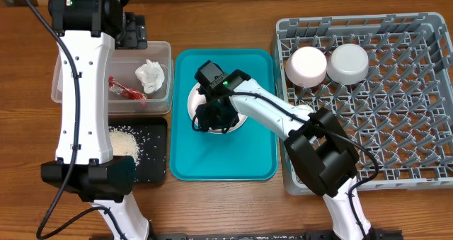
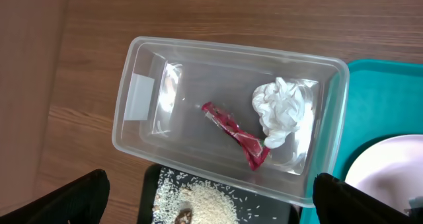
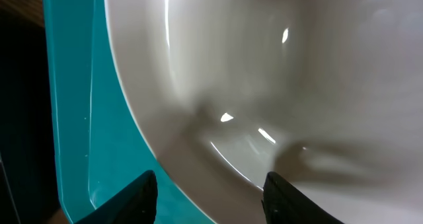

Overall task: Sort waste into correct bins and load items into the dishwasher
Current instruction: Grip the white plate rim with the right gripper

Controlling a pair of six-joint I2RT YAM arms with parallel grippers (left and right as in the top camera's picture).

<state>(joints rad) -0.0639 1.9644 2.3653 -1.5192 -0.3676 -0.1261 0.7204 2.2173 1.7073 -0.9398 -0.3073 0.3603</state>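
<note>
The pale pink plate (image 1: 193, 98) lies on the teal tray (image 1: 233, 155). My right gripper (image 1: 212, 116) is down on it, open, with the plate's rim (image 3: 277, 72) between the fingers (image 3: 211, 204). My left gripper (image 1: 132, 29) is open and empty (image 2: 211, 207), above the clear tub (image 1: 164, 50). The tub holds the white napkin (image 2: 283, 112) and the red wrapper (image 2: 238, 137). Rice with brown scraps (image 1: 124, 141) lies in the black tray (image 1: 156, 155). Two whitish bowls (image 1: 306, 65) (image 1: 347, 61) sit in the grey rack (image 1: 382, 127). The cup is out of view.
The clear tub stands behind the black tray, left of the teal tray, which also shows in the right wrist view (image 3: 73, 118). The rack fills the right side. My left arm's white links run along the table's left edge.
</note>
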